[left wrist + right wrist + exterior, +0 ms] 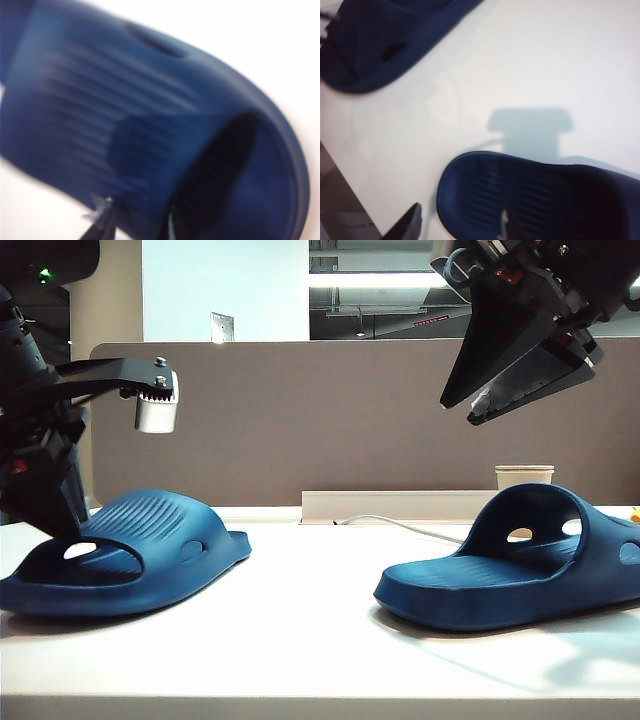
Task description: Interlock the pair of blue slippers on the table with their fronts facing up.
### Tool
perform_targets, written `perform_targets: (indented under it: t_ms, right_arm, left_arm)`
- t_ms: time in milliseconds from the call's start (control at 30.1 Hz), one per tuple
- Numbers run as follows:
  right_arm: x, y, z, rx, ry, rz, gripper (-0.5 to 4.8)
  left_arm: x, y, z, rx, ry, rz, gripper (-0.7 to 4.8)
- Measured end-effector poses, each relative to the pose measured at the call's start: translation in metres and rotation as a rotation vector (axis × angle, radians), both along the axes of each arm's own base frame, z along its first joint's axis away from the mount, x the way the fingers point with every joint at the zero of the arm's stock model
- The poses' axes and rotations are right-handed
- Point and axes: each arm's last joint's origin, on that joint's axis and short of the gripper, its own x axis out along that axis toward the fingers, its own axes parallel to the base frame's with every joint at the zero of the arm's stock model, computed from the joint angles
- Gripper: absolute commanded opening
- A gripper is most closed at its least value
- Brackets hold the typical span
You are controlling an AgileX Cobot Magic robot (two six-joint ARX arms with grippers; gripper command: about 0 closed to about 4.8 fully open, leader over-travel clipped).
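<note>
While both slippers lie flat, well apart on table (320, 640): left slipper (120, 555) at left edge, right slipper (520, 560) at right. Left gripper (135, 225) low at left slipper's far-left end, fingers spread astride its edge, touch unclear. Right gripper (520, 360) high above right slipper, fingers spread, empty.
</note>
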Motion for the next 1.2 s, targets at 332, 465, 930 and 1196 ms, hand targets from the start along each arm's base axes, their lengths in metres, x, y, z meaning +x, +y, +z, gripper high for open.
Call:
perform_targets:
  t_ms: [332, 465, 930, 1196]
  right_arm:
    - [0.0, 0.0, 0.0, -0.001, 0.004, 0.001, 1.98]
    - [0.0, 0.0, 0.0, -0.002, 0.003, 0.0, 1.98]
    - [0.002, 0.0, 0.001, 0.0, -0.017, -0.027, 1.98]
    - [0.002, 0.0, 0.001, 0.002, -0.014, -0.029, 1.98]
  left_arm:
    - [-0.001, 0.018, 0.034, -0.315, -0.073, 0.308, 1.53]
    - [-0.016, 0.023, 0.058, -0.61, -0.084, 0.479, 1.52]
    - [-0.062, 0.035, 0.067, -1.237, 0.452, 1.093, 1.42]
    - [-0.065, 0.037, 0.045, -1.236, 0.481, 1.184, 1.44]
